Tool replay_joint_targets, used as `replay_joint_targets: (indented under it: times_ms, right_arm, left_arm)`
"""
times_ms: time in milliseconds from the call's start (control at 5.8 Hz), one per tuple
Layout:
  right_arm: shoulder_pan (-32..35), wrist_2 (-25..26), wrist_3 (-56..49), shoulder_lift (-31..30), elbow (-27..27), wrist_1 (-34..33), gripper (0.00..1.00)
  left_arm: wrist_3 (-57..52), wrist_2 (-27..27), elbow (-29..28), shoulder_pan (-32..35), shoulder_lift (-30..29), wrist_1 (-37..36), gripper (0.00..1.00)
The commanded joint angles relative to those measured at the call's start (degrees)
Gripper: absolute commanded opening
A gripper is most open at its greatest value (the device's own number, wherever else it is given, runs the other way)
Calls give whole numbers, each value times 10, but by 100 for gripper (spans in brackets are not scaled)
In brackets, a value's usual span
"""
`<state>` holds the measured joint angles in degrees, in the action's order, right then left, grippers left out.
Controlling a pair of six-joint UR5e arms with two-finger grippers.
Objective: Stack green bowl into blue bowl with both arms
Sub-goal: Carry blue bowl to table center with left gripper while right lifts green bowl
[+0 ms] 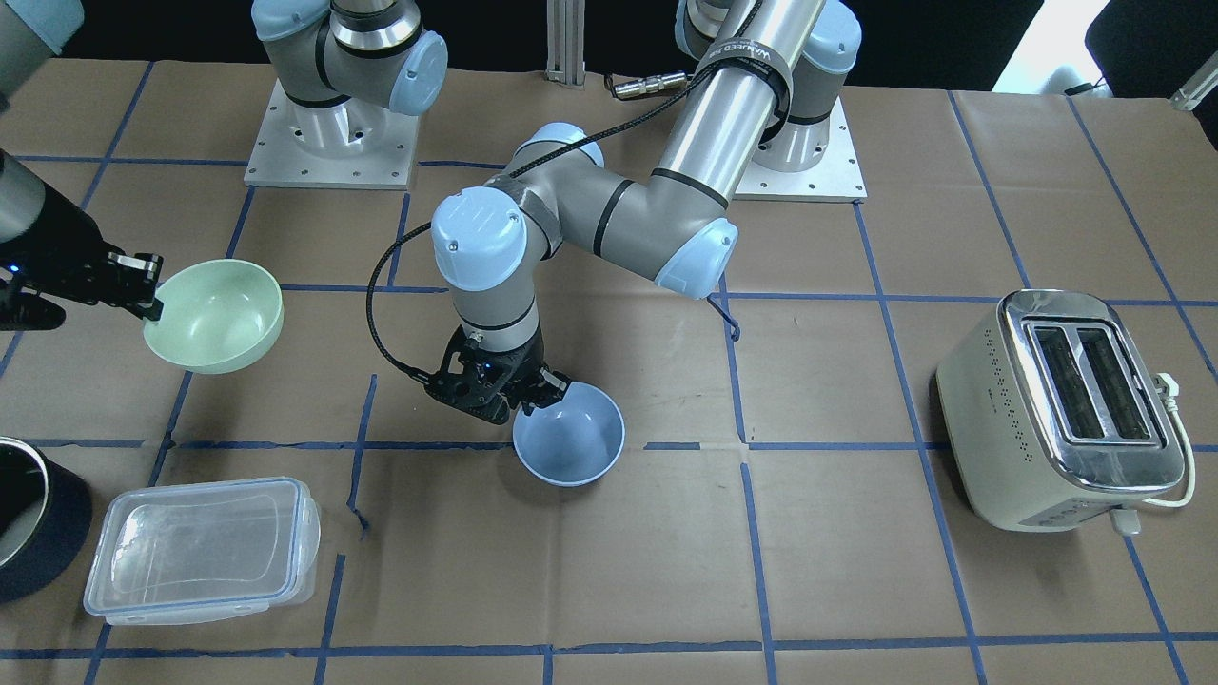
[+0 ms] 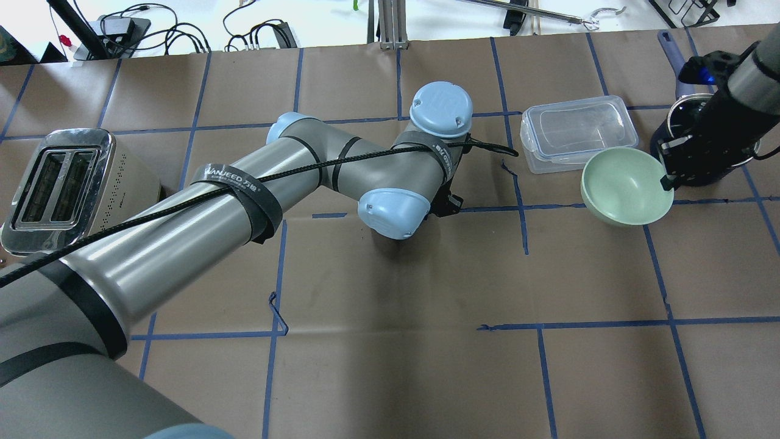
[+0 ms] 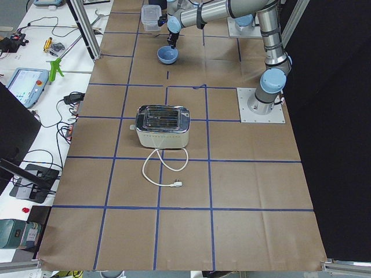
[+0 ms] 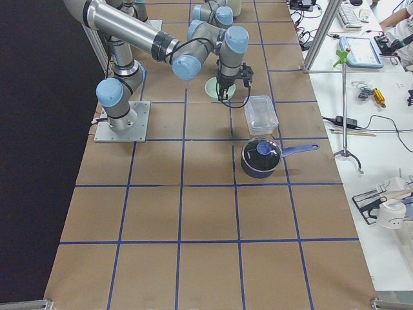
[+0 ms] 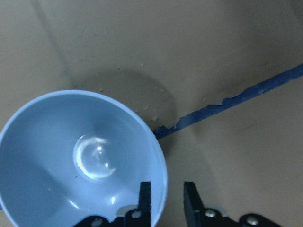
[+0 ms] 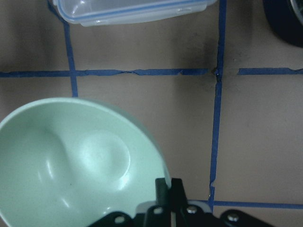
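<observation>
Right gripper (image 6: pixel 168 188) was clamped tight on the rim of the green bowl (image 6: pixel 71 161), and we saw that bowl hanging tilted, nearest the robot's side of the table (image 1: pixel 856 571). Further out, the left gripper (image 5: pixel 166 189) stood partly open astride the rim of the blue bowl (image 5: pixel 80 156), one finger inside, one outside, gripping nothing. The blue bowl sat mid-table, well apart from the green one. Farthest out lay a clear lidded container (image 1: pixel 205 547) and a dark saucepan (image 4: pixel 261 158).
</observation>
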<state>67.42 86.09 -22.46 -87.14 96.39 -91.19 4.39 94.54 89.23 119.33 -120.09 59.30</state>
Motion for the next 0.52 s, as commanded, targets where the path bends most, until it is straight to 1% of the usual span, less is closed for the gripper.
replay_joint_targets:
  times_ms: [0,172,345]
  right_arm:
    - [3,-10,4,-3,-47,50,4]
    - [7,-18,38,-1,-47,50,4]
    - [31,-30,72,4,-46,44,4]
  left_arm:
    - [0,0,-6,-11,50,32,98]
    - [0,-1,-16,-31,93,99,98]
    - [-1,-40,-18,-82,142,154,97]
